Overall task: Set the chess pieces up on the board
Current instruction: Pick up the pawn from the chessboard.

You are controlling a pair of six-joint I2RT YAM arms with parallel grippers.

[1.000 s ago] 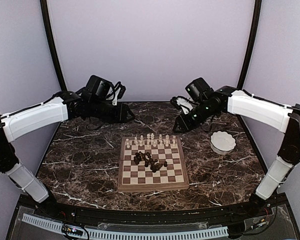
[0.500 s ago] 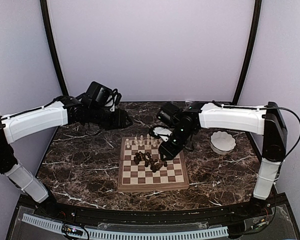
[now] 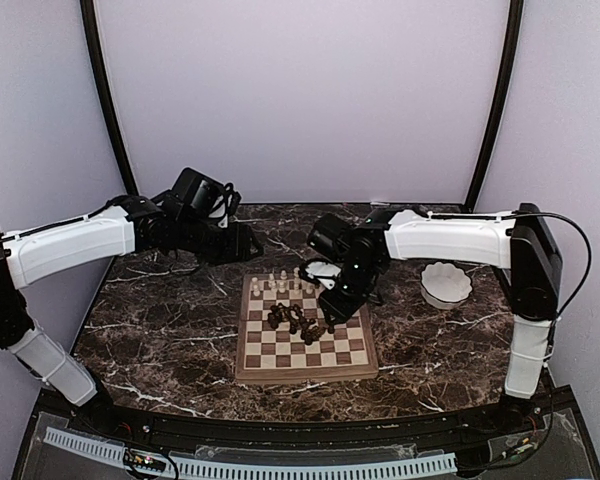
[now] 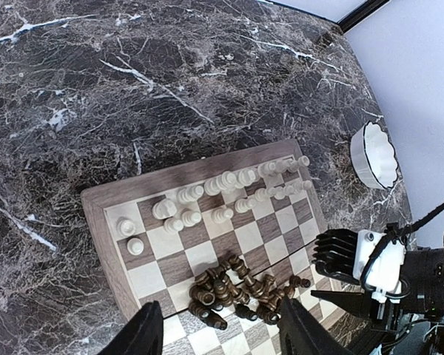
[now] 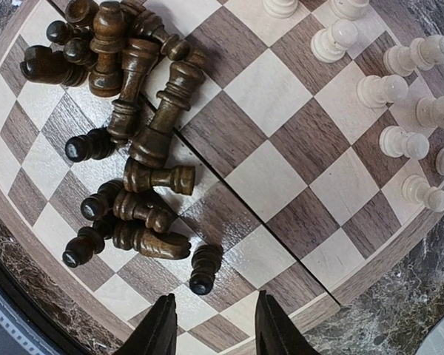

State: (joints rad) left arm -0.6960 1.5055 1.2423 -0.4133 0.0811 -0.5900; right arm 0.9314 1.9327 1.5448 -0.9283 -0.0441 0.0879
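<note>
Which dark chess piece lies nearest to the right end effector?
The small dark pawn that sits alone, apart from the heap of dark pieces. It is just ahead of the right end effector.

Entry, both arms.

My left arm [image 3: 70,245]: the white forearm link runs almost level from the left side inward. The wrist is held high with its camera housing on top. The left gripper [image 3: 248,240] points right and slightly down, well above the surface. In the left wrist view its two dark fingers [image 4: 144,336] stand wide apart and grip nothing.

My right arm [image 3: 450,240]: the upper link stands upright at the right side and the elbow is bent sharply at the top. The white forearm runs level to the left, and the wrist is turned downward. The right gripper [image 3: 332,308] hangs low, pointing down and back toward the bases. In the right wrist view its fingers [image 5: 163,329] are parted and grip nothing.

The two grippers are well apart.
</note>
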